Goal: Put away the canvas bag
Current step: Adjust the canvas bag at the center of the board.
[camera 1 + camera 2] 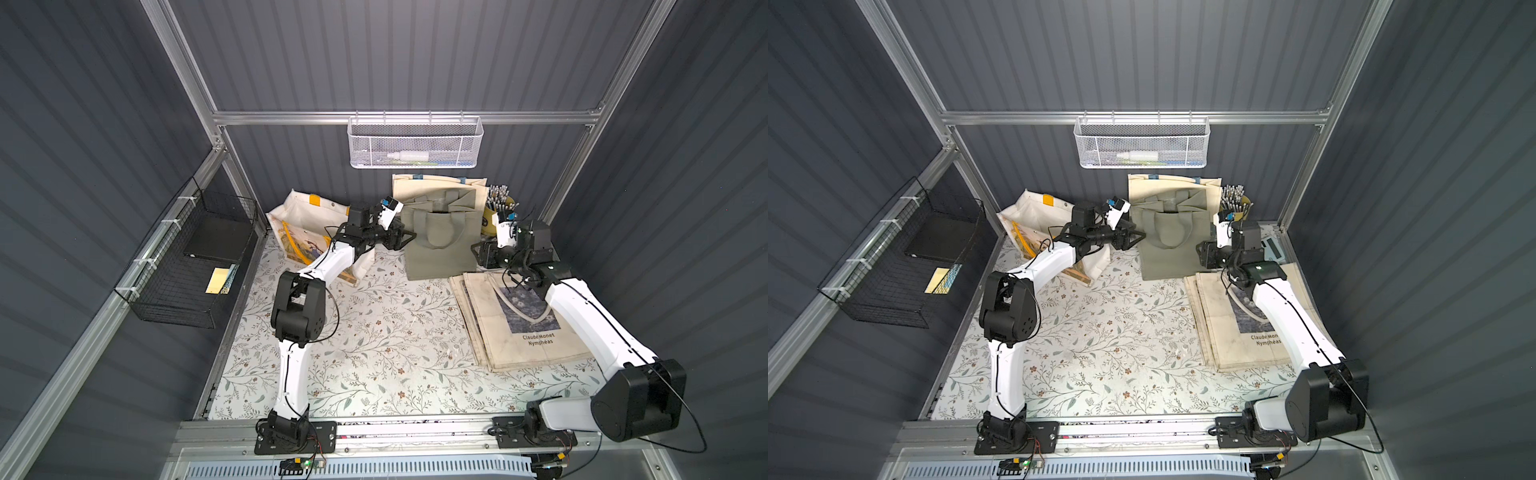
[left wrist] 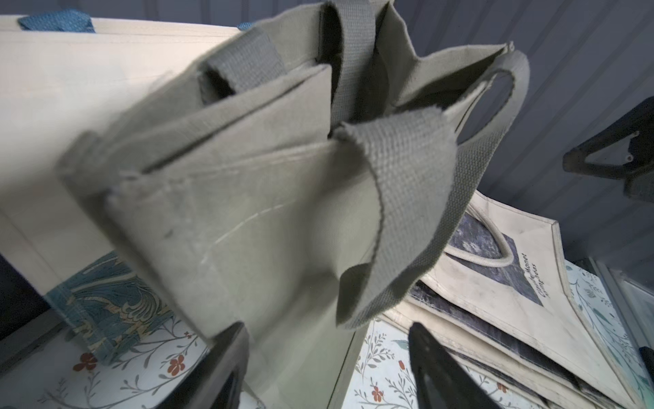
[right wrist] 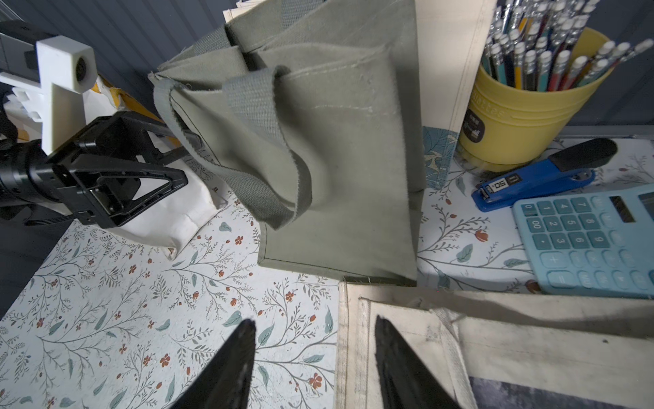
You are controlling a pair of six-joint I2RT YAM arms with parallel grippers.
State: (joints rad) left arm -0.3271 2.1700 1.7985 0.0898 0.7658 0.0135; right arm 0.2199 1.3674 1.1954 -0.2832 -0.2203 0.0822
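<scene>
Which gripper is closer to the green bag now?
Left. The left gripper straddles the side edge of the green bag with open jaws; the right gripper hovers short of its lower corner, by the Monet tote.

A robotics lab test cell, dressed up as a home office corner, is shown. The space is boxed in by an aluminium frame (image 1: 291,117) and dark ribbed panels (image 1: 415,54). A left arm (image 1: 293,365) and a right arm (image 1: 594,324) are bolted to a metal rail (image 1: 415,434) at the front edge.

Inside, a desk (image 1: 374,353) is covered with a flowered sheet. Office things are set out at the back: a yellow cup of pencils (image 3: 523,117), a blue stapler (image 3: 531,184) and a calculator (image 3: 584,244). A white mesh basket (image 1: 415,141) is hung on the frame and a black wire basket (image 1: 174,299) on the side rail. A green canvas bag (image 1: 440,245) is stood near the back wall.
</scene>
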